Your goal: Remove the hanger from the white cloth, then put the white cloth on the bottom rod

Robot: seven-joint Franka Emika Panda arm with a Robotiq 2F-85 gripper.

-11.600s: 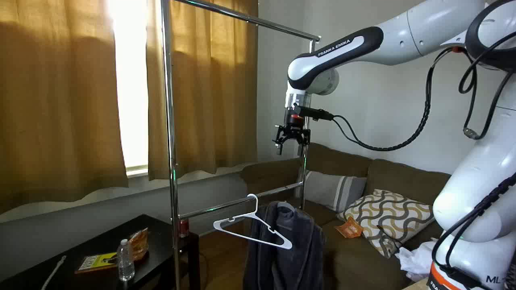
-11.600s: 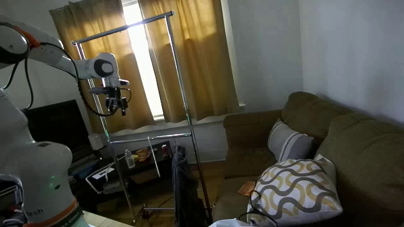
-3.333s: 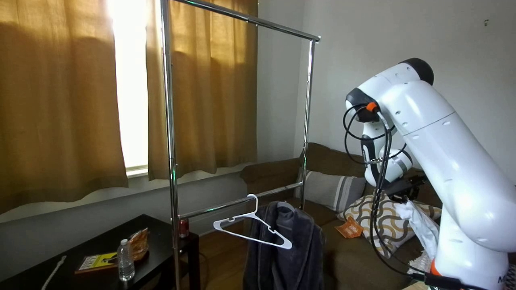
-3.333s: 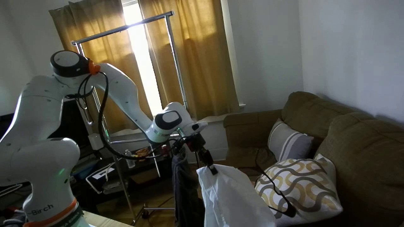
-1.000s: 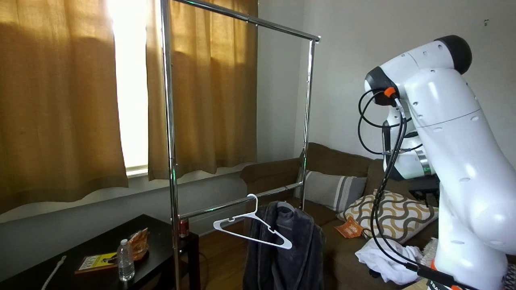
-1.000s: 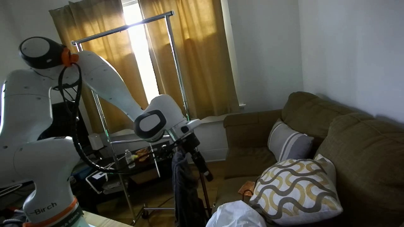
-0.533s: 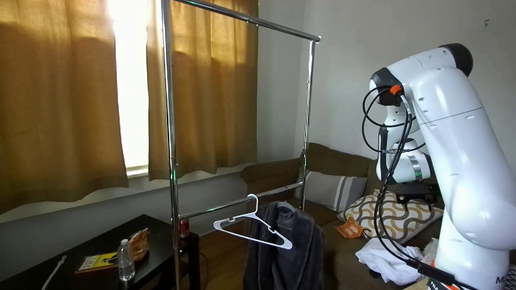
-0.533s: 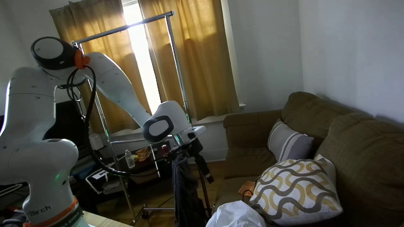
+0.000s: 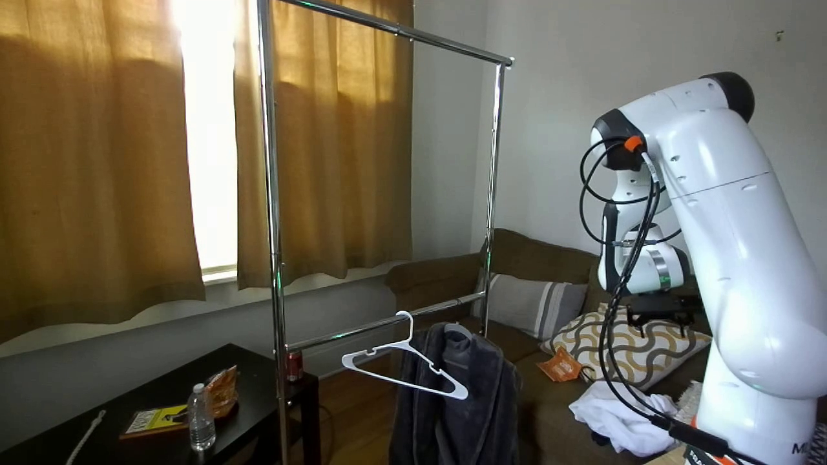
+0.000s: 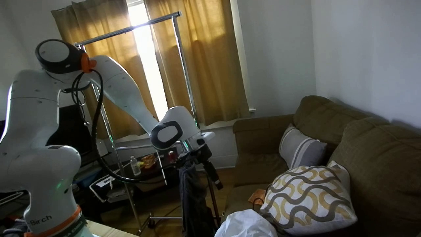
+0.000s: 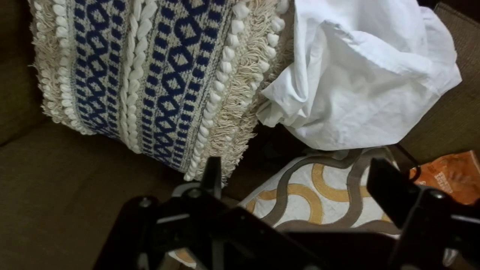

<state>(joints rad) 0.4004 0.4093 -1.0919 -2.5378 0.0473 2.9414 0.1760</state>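
The white cloth (image 9: pixel 623 416) lies crumpled on the sofa; it also shows in an exterior view (image 10: pixel 246 225) and the wrist view (image 11: pixel 367 82). A thin black hook (image 11: pixel 414 165), seemingly a hanger's, sticks out from under it, also in an exterior view (image 10: pixel 258 200); the rest is hidden. My gripper (image 11: pixel 296 168) is open and empty above the patterned pillow, apart from the cloth; it shows in both exterior views (image 9: pixel 662 330) (image 10: pixel 217 185). The chrome bottom rod (image 9: pixel 362 329) carries an empty white hanger (image 9: pixel 406 345) and a dark robe (image 9: pixel 475 400).
A wavy-patterned pillow (image 11: pixel 333 183) and a blue-and-white fringed pillow (image 11: pixel 176 82) lie beside the cloth. An orange packet (image 9: pixel 561 365) lies on the sofa. The rack's upright (image 9: pixel 494 168) stands near the sofa. A black table (image 9: pixel 258 368) holds a bottle (image 9: pixel 201 416).
The gripper went from the rack to the sofa, held the cloth lifted 3.3 seconds ago, then let go. The cloth now lies crumpled. In the last second the arm shifted only slightly.
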